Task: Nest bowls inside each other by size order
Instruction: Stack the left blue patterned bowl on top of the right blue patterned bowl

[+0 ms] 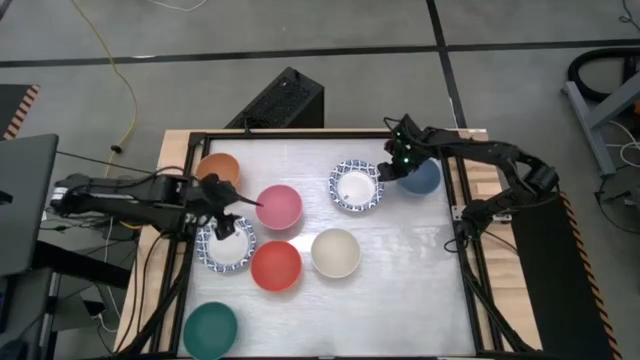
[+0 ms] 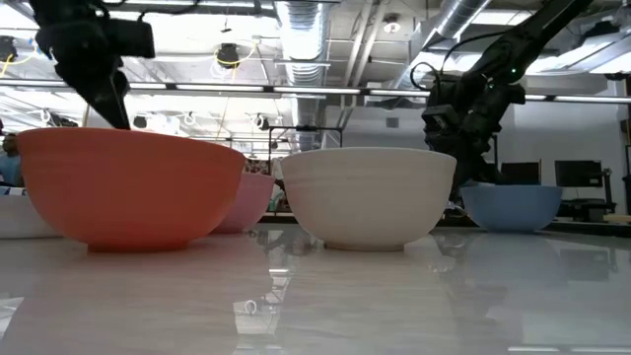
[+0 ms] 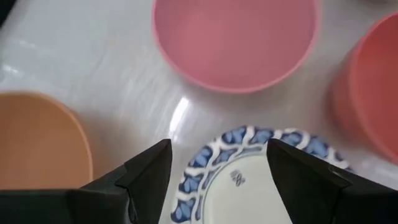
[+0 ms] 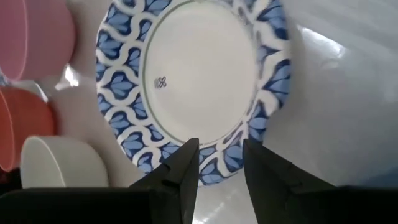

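High view: left gripper (image 1: 232,212) hovers, fingers apart, over one patterned bowl (image 1: 227,246); right gripper (image 1: 398,168), fingers slightly apart, sits between another patterned bowl (image 1: 356,187) and the blue bowl (image 1: 424,178).

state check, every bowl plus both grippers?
orange bowl: upright, empty
pink bowl: upright, empty
red bowl: upright, empty
cream bowl: upright, empty
green bowl: upright, empty
blue bowl: upright, right gripper partly open beside
left patterned bowl: upright, left gripper open above
right patterned bowl: upright
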Robot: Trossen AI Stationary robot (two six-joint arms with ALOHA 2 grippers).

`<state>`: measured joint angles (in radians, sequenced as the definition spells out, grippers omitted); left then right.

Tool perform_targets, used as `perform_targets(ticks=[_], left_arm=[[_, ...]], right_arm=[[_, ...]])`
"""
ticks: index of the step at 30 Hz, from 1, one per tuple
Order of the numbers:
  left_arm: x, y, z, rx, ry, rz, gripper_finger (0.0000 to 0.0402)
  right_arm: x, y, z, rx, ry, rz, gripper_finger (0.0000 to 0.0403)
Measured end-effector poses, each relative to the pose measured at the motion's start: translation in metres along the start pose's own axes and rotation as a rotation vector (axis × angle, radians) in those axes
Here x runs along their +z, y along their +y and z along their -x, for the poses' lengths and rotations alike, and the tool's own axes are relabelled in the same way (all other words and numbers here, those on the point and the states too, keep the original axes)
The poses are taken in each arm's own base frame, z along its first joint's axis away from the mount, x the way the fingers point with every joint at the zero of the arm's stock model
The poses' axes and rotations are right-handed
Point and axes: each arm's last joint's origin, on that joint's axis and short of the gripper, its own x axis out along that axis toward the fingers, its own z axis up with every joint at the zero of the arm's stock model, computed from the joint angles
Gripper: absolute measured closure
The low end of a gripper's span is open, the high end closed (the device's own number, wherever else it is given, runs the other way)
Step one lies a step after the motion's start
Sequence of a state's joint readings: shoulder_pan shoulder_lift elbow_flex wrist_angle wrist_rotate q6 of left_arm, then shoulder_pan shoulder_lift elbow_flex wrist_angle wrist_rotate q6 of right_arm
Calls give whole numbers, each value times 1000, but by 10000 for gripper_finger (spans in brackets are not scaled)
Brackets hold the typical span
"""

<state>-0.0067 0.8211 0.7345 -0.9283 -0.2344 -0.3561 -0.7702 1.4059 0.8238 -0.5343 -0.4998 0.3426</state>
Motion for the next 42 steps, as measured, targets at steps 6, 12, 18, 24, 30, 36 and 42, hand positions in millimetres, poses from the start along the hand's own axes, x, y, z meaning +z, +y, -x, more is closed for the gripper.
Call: perform_targets(ticks=[6,12,18,24,30,36,42], left_arm=[[4,-7,-22,34,119,-150,147],[8,-13,-35,-2,159,-274,147],[11,-10,-44,-29,201,-315,147],[14,-5,-62,-101,288,-342,147],[15,4,-81,-85,378,-360,147],[13,5,-95,-159,452,-394,148],[10,5,-110,-163,528,-417,161]], right_arm=[[-3,7,-4,-29,6,41,257],[-7,15,-9,-22,22,74,258],[-9,19,-11,-28,29,93,258],[-10,21,-12,-24,35,108,258],[-10,21,-12,-24,35,119,258],[-10,21,-12,-23,35,128,258],[-10,21,-12,-22,36,127,259]])
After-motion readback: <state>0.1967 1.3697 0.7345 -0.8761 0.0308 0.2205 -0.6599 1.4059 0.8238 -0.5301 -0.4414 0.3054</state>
